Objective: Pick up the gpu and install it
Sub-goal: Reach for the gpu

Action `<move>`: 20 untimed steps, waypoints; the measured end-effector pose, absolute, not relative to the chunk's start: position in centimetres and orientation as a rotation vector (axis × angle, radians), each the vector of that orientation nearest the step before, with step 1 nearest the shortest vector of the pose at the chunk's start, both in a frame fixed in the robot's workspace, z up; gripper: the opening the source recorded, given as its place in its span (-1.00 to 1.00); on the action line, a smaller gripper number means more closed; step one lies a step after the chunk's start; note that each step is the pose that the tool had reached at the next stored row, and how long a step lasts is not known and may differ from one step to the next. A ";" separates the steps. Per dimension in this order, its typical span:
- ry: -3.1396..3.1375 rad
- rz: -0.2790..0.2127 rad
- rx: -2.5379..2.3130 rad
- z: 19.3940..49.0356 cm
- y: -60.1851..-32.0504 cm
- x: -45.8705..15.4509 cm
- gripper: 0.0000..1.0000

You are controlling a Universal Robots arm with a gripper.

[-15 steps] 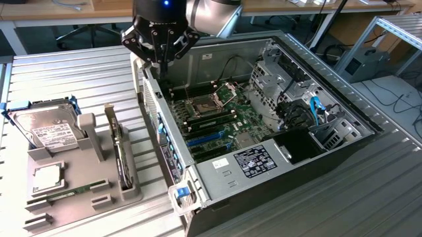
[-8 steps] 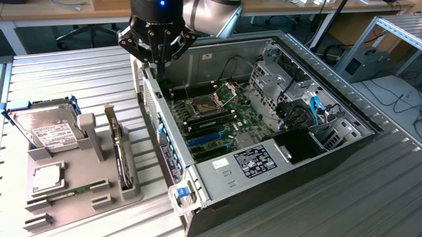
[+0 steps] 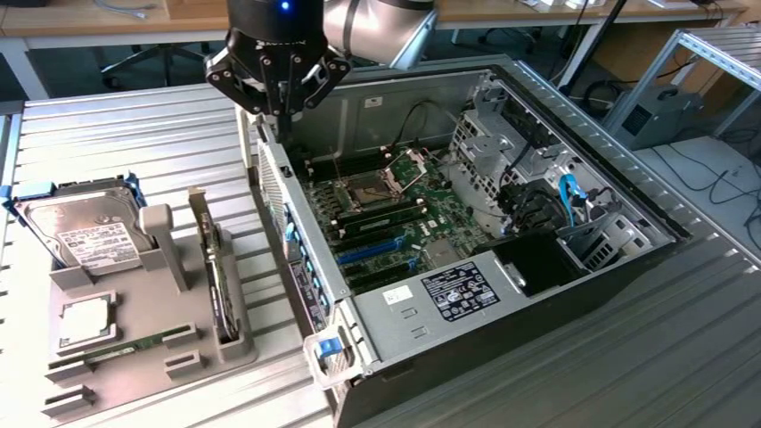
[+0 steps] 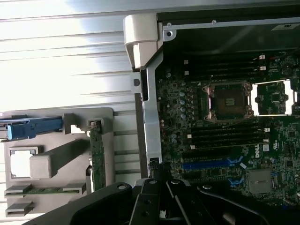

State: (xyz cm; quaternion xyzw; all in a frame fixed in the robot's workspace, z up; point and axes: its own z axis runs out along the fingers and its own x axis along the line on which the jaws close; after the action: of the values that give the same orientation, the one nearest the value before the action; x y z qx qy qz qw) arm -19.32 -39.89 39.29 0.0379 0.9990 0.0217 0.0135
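- Exterior view: the gripper (image 3: 281, 114) hangs over the rear wall of the open computer case (image 3: 559, 330). Its fingers are pressed together and it holds nothing.
- The gpu (image 3: 216, 267) stands on edge in the grey holder (image 3: 233, 346) at the exterior view's left. It sits between the hard drive (image 3: 84, 227) and the case wall, well apart from the gripper and not yet picked up.
- I judge the step in hand to be the reach toward the card. To do it well, the fingers need to spread before they come level with the card's upper edge, or they would strike the board.
- The card is thin and upright, so the 2 fingers should line up across its flat faces and come straight down from above.
- Wrist view: the gripper (image 4: 159, 187) looks down along the case's side wall. The gpu (image 4: 97, 157) shows edge-on as a narrow green strip in the holder (image 4: 56, 161), just beside that wall.
- There is little room between card and case, so the outer finger should stay clear of the metal wall.
- The memory stick (image 4: 44, 190) lying flat in the holder is also green but is not the target. The upright card is.
- A straight upward pull looks safest, because a tilted one could bind the card in its holder.
- Inside the case, the motherboard (image 4: 220, 140) carries a blue slot (image 4: 211, 164) with nothing seated in it.
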 end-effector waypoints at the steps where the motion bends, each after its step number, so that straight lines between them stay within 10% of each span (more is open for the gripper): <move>1: 3.112 0.068 0.118 39.3 -39.9 -19.4 -0.79; 20: 3.112 0.068 0.118 39.3 -39.9 -20.7 -0.79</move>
State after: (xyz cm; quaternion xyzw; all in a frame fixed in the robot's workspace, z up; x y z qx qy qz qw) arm -20.69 -39.89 39.27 0.0379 0.9990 0.0218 0.0135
